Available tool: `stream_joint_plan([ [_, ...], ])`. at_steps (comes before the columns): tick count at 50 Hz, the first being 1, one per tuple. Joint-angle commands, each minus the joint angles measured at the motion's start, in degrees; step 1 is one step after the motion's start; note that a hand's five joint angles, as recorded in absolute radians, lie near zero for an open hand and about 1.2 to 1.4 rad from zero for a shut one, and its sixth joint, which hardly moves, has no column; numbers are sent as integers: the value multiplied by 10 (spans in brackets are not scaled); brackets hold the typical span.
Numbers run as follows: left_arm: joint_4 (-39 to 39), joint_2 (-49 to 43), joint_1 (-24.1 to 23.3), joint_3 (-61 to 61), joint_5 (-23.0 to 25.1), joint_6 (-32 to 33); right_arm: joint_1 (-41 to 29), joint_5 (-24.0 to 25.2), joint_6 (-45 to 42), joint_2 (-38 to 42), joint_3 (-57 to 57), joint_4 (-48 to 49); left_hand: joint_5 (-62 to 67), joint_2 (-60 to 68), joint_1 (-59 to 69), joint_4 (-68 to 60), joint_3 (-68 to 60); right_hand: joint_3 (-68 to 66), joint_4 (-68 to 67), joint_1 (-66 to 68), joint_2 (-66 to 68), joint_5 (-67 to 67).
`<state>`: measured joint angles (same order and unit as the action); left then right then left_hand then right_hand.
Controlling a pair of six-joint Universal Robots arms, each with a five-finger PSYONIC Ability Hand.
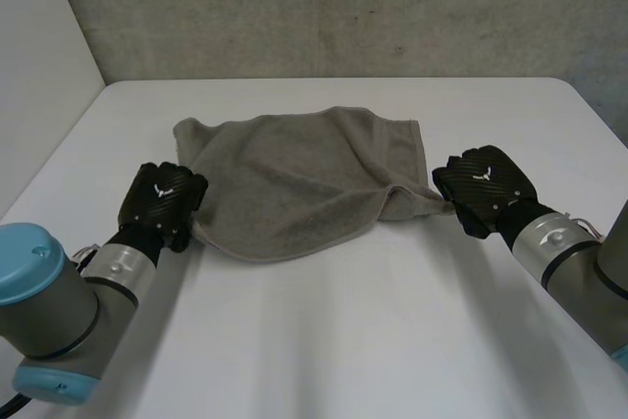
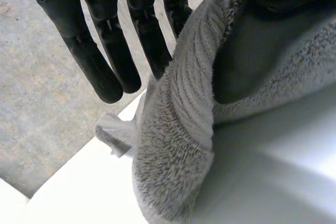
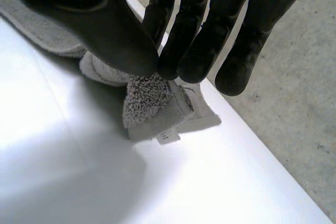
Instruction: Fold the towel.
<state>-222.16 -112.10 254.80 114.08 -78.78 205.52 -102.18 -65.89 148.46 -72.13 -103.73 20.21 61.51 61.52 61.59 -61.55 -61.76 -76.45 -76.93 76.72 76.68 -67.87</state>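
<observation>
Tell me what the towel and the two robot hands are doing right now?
towel: near edge lifted off the table, the rest lying flat.
left hand: pinching the towel's near left corner.
right hand: pinching the towel's near right corner, by its label.

One towel (image 1: 294, 183); two hands (image 1: 162, 198) (image 1: 486, 183) (both black); perhaps one label (image 3: 164, 137)

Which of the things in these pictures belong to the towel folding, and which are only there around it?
Belong to the job: towel; left hand pinching its near left corner; right hand pinching its near right corner.
Only surroundings: white table; grey wall behind.
</observation>
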Motion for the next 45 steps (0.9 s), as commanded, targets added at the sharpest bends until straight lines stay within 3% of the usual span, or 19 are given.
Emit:
stream_joint_plan([
  [1, 1, 3, 4, 6, -2, 47, 8, 6, 4, 1, -7, -1, -290, -190, -190, 190, 192, -35, -31, 33, 33, -21],
  [17, -1, 51, 2, 42, -1, 66, 19, 9, 3, 2, -16, 3, -314, -214, -214, 214, 216, -35, -31, 33, 33, -21],
  [21, 1, 74, -4, 60, -1, 90, 19, 9, 3, 2, -19, 4, -243, -143, -144, 143, 145, -35, -31, 33, 33, -21],
  [22, 2, 79, -4, 63, -1, 105, 19, 10, 3, 3, -20, 4, -146, -46, -47, 47, 49, -35, -31, 33, 33, -21],
  [24, 3, 84, 0, 68, -1, 121, 19, 9, 3, 2, -22, 4, -74, 26, 25, -26, -24, -35, -31, 33, 33, -21],
  [31, 7, 88, 9, 84, 0, 161, 14, 8, 4, 3, -24, 4, -44, 56, 55, -55, -53, -35, -31, 33, 33, -21],
  [33, 7, 88, 10, 87, 0, 161, 14, 8, 4, 3, -24, 4, -6, 94, 93, -94, -92, -35, -31, 33, 33, -21],
  [34, 6, 87, 10, 90, 1, 161, 13, 5, 4, 2, -24, 4, 84, 184, 183, -184, -182, -35, -31, 33, 33, -21],
  [41, -2, 115, 10, 82, 4, 164, 20, -5, 13, -6, -10, -4, 85, 185, 184, -185, -182, -35, -31, 33, 33, -21],
  [45, -3, 154, 14, 72, -4, 157, 35, -7, 27, -69, 16, -46, 85, 185, 184, -185, -182, -35, -31, 33, 33, -21],
])
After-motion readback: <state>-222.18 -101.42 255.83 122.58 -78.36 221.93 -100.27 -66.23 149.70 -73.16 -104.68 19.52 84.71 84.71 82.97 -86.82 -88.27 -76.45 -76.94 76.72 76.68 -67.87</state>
